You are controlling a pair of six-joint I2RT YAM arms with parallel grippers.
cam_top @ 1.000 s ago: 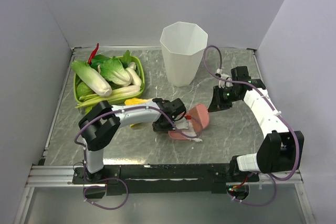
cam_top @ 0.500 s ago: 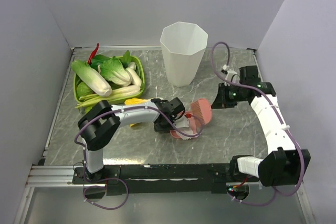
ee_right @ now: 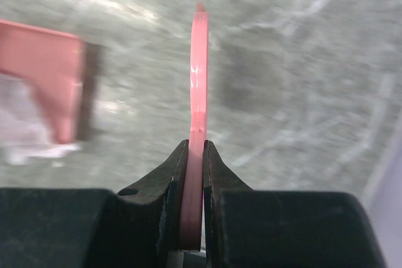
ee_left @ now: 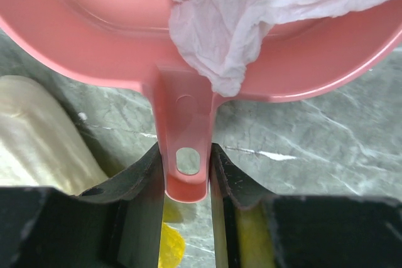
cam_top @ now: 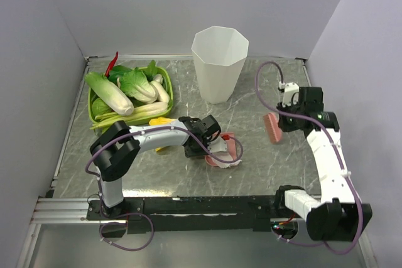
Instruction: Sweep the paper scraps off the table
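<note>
My left gripper (cam_top: pixel 201 144) is shut on the handle (ee_left: pixel 186 155) of the pink dustpan (cam_top: pixel 226 152), which sits low over the grey marble table (cam_top: pixel 264 167). Crumpled white paper scraps (ee_left: pixel 251 17) lie inside the dustpan (ee_left: pixel 107 23) and hang over its front rim; they also show in the top view (cam_top: pixel 219 149). My right gripper (cam_top: pixel 287 120) is shut on a pink brush (cam_top: pixel 272 128), held up to the right of the dustpan and apart from it. In the right wrist view the brush (ee_right: pixel 199 73) stands edge-on between the jaws.
A tall white ribbed bin (cam_top: pixel 219 61) stands at the back centre. A green basket (cam_top: pixel 94 114) of cabbages sits at the back left, with a red chilli (cam_top: pixel 113 63) behind it and a yellow object (cam_top: pixel 162 122) beside it. Grey walls close three sides.
My right gripper has carried the brush away from the dustpan, to the right and up. The dustpan and left gripper have shifted slightly right.
</note>
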